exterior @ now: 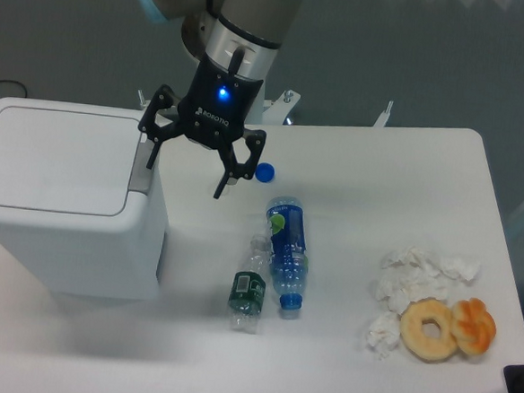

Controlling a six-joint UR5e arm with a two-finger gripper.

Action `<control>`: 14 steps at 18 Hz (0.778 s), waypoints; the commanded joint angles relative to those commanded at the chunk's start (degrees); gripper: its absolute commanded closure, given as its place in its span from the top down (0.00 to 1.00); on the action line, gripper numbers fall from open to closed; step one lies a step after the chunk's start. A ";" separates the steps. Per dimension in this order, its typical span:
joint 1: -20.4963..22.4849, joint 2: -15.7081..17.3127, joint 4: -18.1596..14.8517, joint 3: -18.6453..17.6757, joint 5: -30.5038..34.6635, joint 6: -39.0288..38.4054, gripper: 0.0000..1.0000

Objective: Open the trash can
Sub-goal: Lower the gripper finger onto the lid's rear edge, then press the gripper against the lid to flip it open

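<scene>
Your gripper (186, 167) hangs with its fingers spread wide and nothing between them, one fingertip just above the grey push tab (141, 166), the other out over bare table (381, 169). The trash can (64, 201) lies to the picture-left of it at the table's left end, lid (53, 159) flat and closed, the tab running front to back along the lid's right edge. Whether that finger touches the tab you can't quite tell from this angle. To the right lie a blue cap (265, 171), two bottles (276, 256), tissues (414, 279) and doughnuts (449, 328), well apart.
</scene>
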 joint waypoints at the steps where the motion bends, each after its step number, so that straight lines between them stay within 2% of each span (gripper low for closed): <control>1: 0.00 0.00 0.00 0.00 0.00 0.00 1.00; 14: -0.53 -0.62 0.09 -0.27 0.09 0.18 1.00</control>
